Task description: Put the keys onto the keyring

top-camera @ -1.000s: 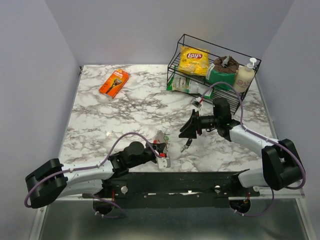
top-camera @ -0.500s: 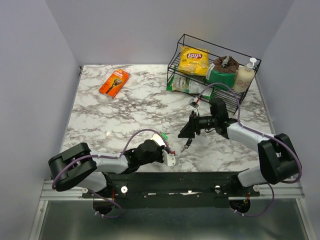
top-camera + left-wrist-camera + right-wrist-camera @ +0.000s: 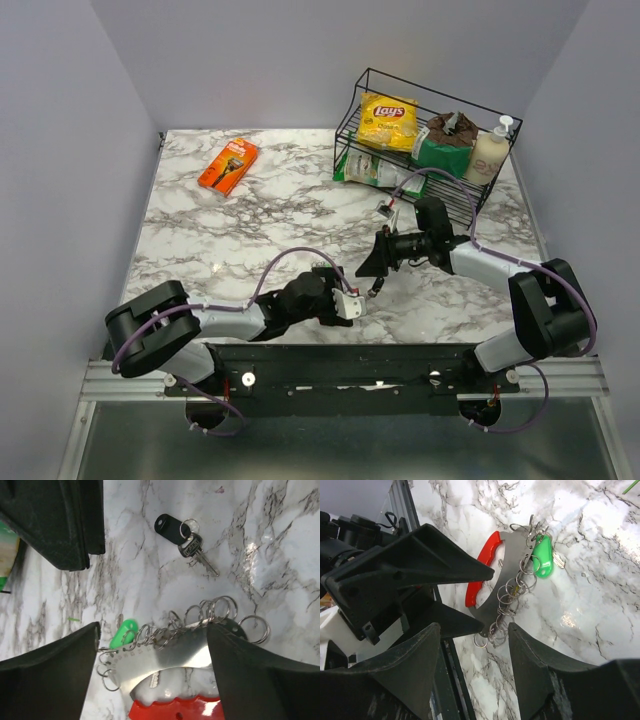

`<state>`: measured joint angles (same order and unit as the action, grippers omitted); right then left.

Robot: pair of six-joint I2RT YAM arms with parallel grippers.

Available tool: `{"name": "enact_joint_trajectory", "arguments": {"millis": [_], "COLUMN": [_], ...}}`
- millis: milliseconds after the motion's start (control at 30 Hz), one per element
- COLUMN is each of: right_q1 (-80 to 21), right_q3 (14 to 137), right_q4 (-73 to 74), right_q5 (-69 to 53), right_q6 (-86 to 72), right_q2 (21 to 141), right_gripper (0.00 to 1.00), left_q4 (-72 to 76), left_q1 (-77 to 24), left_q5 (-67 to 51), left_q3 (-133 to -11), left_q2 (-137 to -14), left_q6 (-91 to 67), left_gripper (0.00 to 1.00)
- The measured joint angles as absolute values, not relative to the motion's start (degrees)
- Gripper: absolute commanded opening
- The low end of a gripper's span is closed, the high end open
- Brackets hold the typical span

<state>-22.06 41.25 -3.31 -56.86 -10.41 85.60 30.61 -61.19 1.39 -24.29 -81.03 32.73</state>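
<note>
While its jaws stand wide with nothing between them, the right gripper hangs low over the table, tip aimed toward the left gripper.

Loose black-headed key lies flat on the marble just beside that tip. It is on the side nearer the arm bases, in the gap between the two grippers, touching neither.

Long axis runs diagonally. In the left wrist view the black head is up-left and the blade down-right, blade end toward the keyring.

Right gripper is the nearer one, and both are free.

Left gripper is open around the keyring: grey plate spans from one finger to the other, red side back toward the wrist.

Row of small rings hangs along the plate's outer edge, facing the loose key. Green key already sits among those rings.

Judgement: next move is a short drop and a pinch by the right gripper on the key's head. A flat key on hard marble may skid.

No yellow or red key visible
</note>
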Motion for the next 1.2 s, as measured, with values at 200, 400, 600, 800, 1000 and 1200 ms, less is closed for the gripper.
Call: {"name": "enact_joint_trajectory", "arguments": {"millis": [200,400,600,800,1000,1200], "right_q1": [-22.1,-22.1,-22.1,-23.1,-25.4,-30.5], "right_q3": [41.4,42.0,42.4,43.7,45.7,49.6], "right_q4": [-3.2,-2.7,-1.4,1.4,4.3,8.3], "right_q5": [-56.2,-55.5,-54.1,-52.6,-50.0,-44.1], "right_q6": [-10.4,-10.4,-10.4,-9.8,-8.5,-6.0], "right_q2": [85.6,85.6,85.6,86.4,87.6,88.8], "right_gripper": [0.65,0.66,0.65,0.66,0.65,0.56], "left_q4": [31.9,34.6,32.4,22.1,15.1,12.0], "left_q1": [-61.1,-59.7,-56.1,-44.9,-37.7,-32.8], "left_q5": [5.1,13.8,25.4,19.1,8.7,-1.7], "left_q3": [-24.0,-23.8,-24.5,-29.6,-33.3,-33.4], "left_q2": [-79.1,-73.8,-68.7,-66.3,-67.7,-69.6], "left_q6": [29.0,19.9,5.8,-6.2,-13.8,-19.8], "left_gripper": [0.99,0.99,0.99,0.99,0.99,0.99]}}
